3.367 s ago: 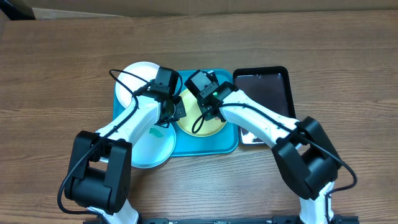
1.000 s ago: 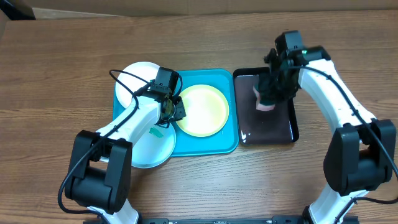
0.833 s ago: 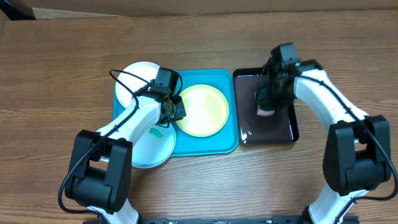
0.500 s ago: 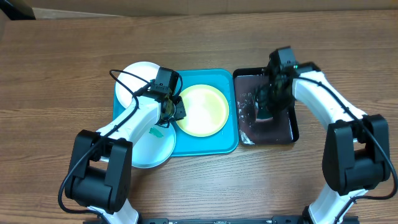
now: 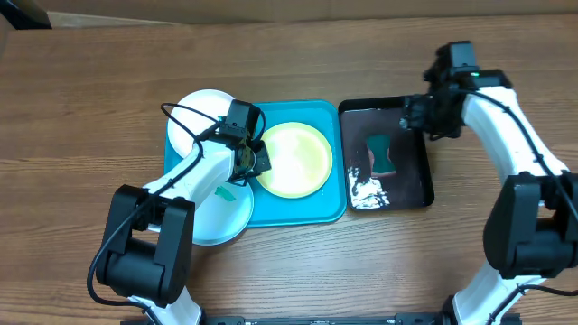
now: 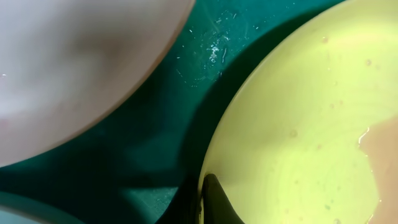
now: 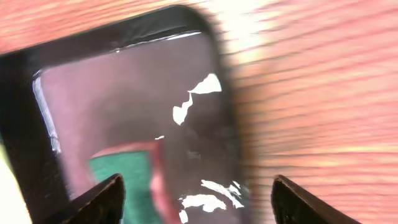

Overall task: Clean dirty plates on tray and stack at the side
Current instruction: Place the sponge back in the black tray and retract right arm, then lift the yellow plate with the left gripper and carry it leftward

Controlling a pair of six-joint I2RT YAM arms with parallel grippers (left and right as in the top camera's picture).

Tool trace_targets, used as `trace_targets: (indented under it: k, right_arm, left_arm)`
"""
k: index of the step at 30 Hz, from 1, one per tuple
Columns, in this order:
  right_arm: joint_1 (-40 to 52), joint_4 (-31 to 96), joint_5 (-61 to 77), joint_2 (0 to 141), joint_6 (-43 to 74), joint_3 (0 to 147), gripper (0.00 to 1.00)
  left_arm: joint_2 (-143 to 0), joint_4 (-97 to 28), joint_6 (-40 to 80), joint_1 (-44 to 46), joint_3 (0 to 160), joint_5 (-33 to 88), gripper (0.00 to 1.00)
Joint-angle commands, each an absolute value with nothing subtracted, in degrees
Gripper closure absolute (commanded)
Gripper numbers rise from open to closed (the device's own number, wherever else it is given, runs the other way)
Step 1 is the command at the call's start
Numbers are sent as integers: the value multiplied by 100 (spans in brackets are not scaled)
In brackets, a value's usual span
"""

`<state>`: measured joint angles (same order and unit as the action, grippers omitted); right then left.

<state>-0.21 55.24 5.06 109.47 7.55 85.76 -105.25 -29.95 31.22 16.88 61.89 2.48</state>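
Observation:
The yellow-green rimmed plate (image 5: 293, 160) lies wet in the turquoise tray (image 5: 302, 210). My left gripper (image 5: 254, 162) is shut on this plate's left rim. In the left wrist view one dark fingertip (image 6: 214, 202) presses the yellow-green plate (image 6: 298, 124) at its edge, above the tray (image 6: 155, 143). The white plate (image 5: 200, 113) and the light blue plate (image 5: 221, 215), which bears a teal smear, overlap the tray's left side. My right gripper (image 5: 424, 113) hangs open and holds nothing over the black tray's far right corner.
A smaller black tray (image 5: 379, 102) stands right of the turquoise one, holding water, foam and a green-and-pink sponge (image 5: 380, 155). In the right wrist view the sponge (image 7: 124, 180) lies below my open gripper (image 7: 199, 193), with bare wooden table to the right.
The right gripper let go of the sponge in the black tray, opened, and drew away to the far right. The left gripper closed tight on the yellow-green plate's rim.

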Motion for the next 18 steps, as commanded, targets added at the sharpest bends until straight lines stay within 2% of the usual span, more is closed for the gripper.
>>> trace_targets:
  k: [1, 5, 8, 18]
  right_arm:
    - [-373, 5577, 454, 10921, 770, 8650, 18]
    - [-762, 5614, 454, 10921, 1007, 8650, 12]
    - [-1059, 5634, 456, 10921, 1116, 8648, 0]
    - [-1507, 5623, 456, 10921, 1114, 8648, 0]
  left_arm:
    - [-10669, -3059, 3011, 1728, 6294, 432, 96]
    - [-10669, -3472, 2917, 1704, 6726, 427, 96]
    - [-10669, -3881, 2799, 1608, 7175, 427, 96]
    - [-10669, -4934, 2526, 1444, 8757, 432, 96]
